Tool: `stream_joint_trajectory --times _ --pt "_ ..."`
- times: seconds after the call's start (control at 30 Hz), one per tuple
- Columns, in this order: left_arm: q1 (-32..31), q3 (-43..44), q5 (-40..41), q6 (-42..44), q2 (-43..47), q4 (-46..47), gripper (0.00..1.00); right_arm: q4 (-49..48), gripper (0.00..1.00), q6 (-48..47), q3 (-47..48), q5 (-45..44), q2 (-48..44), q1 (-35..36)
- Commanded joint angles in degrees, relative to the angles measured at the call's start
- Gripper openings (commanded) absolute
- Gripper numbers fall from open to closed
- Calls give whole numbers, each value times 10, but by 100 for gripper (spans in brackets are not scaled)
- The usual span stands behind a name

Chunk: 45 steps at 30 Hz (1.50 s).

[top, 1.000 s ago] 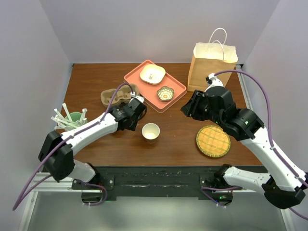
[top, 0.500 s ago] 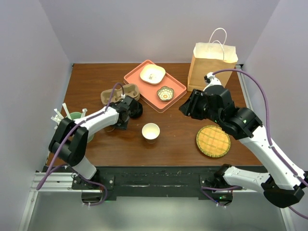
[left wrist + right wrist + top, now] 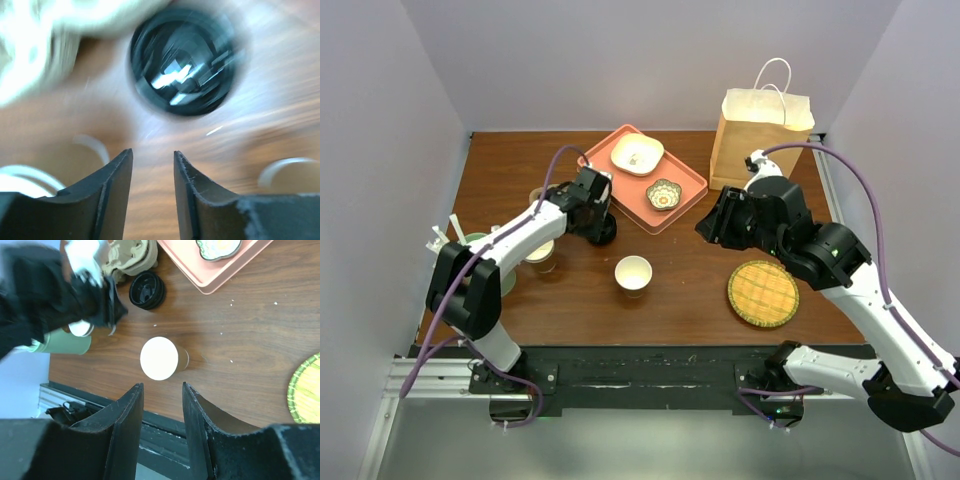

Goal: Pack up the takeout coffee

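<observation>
No takeout coffee with its lid on shows in any view. A stack of loose black lids lies on the table by the tray's near corner. A lidless brown cup with a cream inside stands mid-table. My left gripper hovers open and empty just short of the lids, in a blurred wrist view. My right gripper hangs open and empty, high above the lidless cup.
A second lidless cup stands beside a green cup of stirrers. A cardboard cup carrier sits behind the left arm. The pink tray holds a plate and a small bowl. Paper bag back right; woven coaster front right.
My left arm has swung away from the middle cup toward the back and now hovers at the black lids, uncovering the second cup. The right arm has barely moved.
</observation>
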<state>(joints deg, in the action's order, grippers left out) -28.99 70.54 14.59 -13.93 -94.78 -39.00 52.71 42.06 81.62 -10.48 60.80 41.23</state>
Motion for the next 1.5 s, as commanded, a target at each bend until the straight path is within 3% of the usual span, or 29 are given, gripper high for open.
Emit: stream_joint_trajectory --times 0.0,0.17,0.3,0.67,0.97,1.2,1.47 --pt "0 38 -105 49 17 72 47 6 41 -15 13 5 -10 1" --pt "-6 80 -143 93 -36 69 47 13 41 -16 6 3 -25 2" --pt "-19 104 -143 132 -79 55 52 20 41 -17 6 -3 -31 1" --pt "-25 122 -122 136 -122 67 50 20 42 -21 4 -9 -30 2" --pt "-27 126 -105 161 -146 60 36 18 42 -22 4 -13 -26 1" --pt "-33 134 -84 166 -147 57 18 15 42 -26 4 -13 -23 2" --pt "-36 151 -84 153 -133 41 8 11 42 -31 4 -9 -20 2"
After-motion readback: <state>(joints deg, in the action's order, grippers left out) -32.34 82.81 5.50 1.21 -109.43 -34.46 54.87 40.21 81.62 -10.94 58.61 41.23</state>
